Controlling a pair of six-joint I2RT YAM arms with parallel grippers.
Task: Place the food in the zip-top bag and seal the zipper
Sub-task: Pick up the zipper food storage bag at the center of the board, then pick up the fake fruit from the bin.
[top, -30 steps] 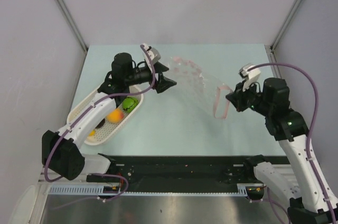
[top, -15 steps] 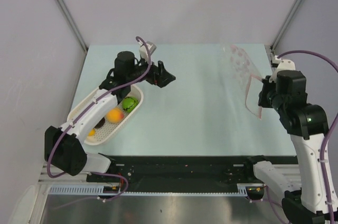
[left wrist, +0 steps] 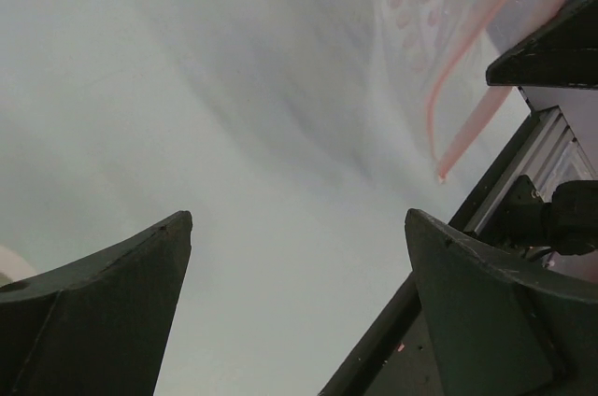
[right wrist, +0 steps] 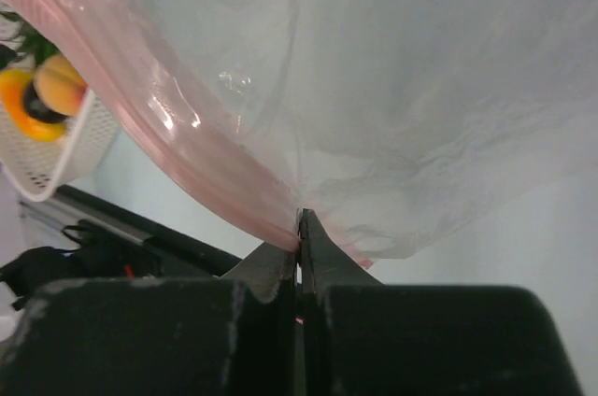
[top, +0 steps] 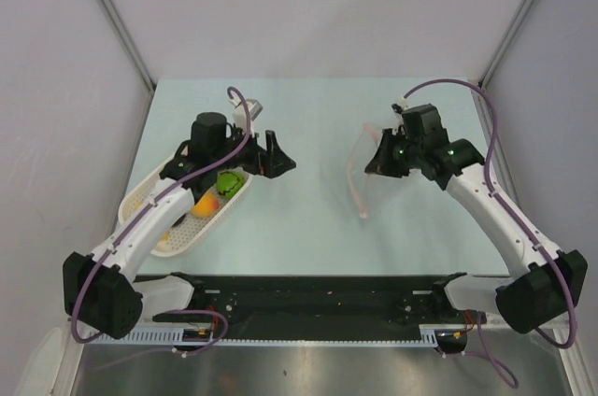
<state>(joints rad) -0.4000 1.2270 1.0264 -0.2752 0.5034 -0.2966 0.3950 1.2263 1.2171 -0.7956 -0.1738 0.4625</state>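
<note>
Bag of clear crinkly plastic (right wrist: 420,88): limp, slippery, likely best held at stiffer red zipper strip (right wrist: 159,116). Right claw (right wrist: 301,231) clamped there; left claw (left wrist: 294,228) open, empty.

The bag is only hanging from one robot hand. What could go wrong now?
The right fingers pinch just a thin bit of the zipper, so the zip-top bag could slip out and fall.
The bag hangs limp, nothing holding its mouth wide, so the food in the basket may be hard to drop in.
The left fingers are open and empty, so nothing steadies the bag.
</note>
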